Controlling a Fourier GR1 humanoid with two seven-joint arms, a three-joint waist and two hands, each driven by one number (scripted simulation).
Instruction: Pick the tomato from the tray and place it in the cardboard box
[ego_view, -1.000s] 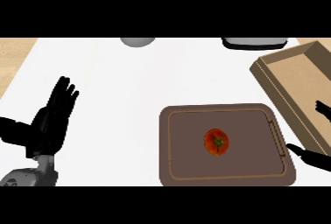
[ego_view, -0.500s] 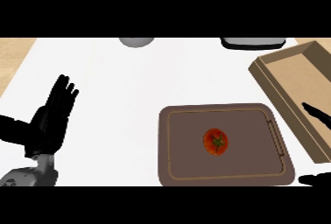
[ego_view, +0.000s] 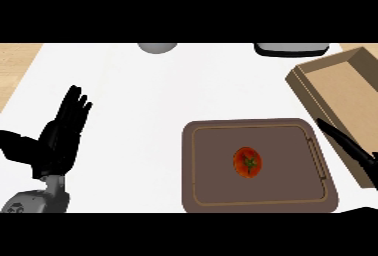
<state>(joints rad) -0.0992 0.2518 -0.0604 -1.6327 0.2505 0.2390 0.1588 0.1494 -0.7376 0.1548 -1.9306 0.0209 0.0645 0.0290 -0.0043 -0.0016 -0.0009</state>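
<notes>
Red, glossy round tomato (ego_view: 248, 161) at the centre of a brown rounded-rectangle tray (ego_view: 199, 165), green stem up.
Open tan cardboard box (ego_view: 325, 90) sits right; left hand (ego_view: 59, 137) spread; right hand (ego_view: 347, 145) fingers straight.

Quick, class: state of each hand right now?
Left hand: open, fingers up, resting at the view's left, holding nothing.
Right hand: open, straight fingers beside the tray, holding nothing; the tomato lies untouched.
</notes>
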